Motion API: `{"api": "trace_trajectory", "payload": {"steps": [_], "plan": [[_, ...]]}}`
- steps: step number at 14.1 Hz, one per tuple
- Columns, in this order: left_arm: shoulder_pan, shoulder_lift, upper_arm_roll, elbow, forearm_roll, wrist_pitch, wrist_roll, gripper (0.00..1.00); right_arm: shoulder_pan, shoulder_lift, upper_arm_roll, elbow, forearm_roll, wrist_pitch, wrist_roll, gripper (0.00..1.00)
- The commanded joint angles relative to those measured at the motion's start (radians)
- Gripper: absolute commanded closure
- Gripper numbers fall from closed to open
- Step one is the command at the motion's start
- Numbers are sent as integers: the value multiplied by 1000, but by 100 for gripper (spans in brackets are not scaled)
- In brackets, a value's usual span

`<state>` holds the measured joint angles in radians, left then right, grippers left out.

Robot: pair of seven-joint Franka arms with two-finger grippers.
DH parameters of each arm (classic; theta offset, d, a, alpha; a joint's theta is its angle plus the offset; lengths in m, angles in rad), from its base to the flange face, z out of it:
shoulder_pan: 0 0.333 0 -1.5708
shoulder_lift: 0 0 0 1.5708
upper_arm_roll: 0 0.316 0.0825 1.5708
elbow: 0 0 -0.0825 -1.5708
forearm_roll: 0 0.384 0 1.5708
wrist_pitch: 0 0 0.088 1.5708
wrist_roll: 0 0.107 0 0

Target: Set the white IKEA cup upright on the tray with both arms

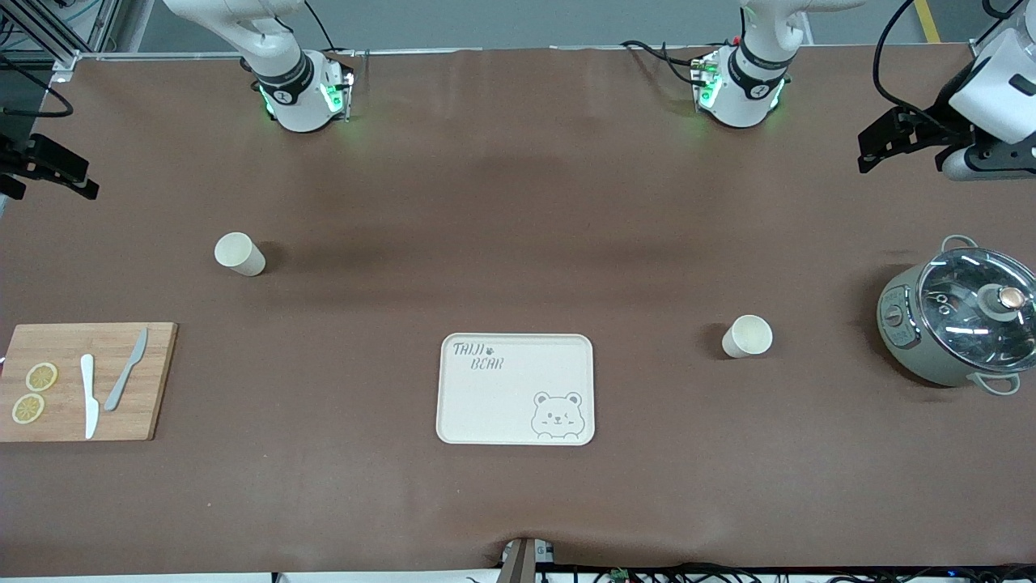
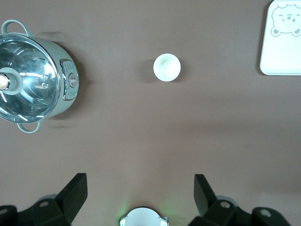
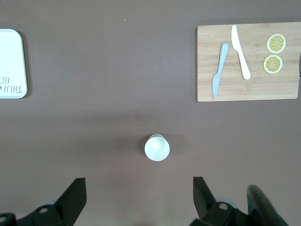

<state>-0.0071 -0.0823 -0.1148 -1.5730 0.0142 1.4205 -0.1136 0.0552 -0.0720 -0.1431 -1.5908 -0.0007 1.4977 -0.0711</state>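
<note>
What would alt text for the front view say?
A cream tray lies mid-table, nothing on it, with a white cup standing toward the left arm's end and another cup toward the right arm's end, farther from the camera.

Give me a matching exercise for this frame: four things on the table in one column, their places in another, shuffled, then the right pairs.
Things:
1. tray
2. pot
3. board
4. knives

Places:
A. at the left arm's end of the table
B. on the board, beside the lemon slices
C. at the right arm's end of the table
D. mid-table, nearer the front camera than both cups

Pairs: 1-D, 2-A, 3-C, 4-B
</note>
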Motion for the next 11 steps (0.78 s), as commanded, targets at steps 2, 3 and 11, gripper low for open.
{"api": "trace_trajectory", "payload": {"steps": [2, 3, 11], "plan": [[13, 18, 6, 11, -7, -9, 15, 0, -3, 0, 0, 9, -2, -13, 10, 0], [15, 21, 6, 11, -2, -8, 14, 0, -3, 0, 0, 9, -2, -13, 10, 0], [44, 53, 6, -43, 1, 70, 14, 0, -3, 0, 0, 9, -2, -14, 11, 0]]}}
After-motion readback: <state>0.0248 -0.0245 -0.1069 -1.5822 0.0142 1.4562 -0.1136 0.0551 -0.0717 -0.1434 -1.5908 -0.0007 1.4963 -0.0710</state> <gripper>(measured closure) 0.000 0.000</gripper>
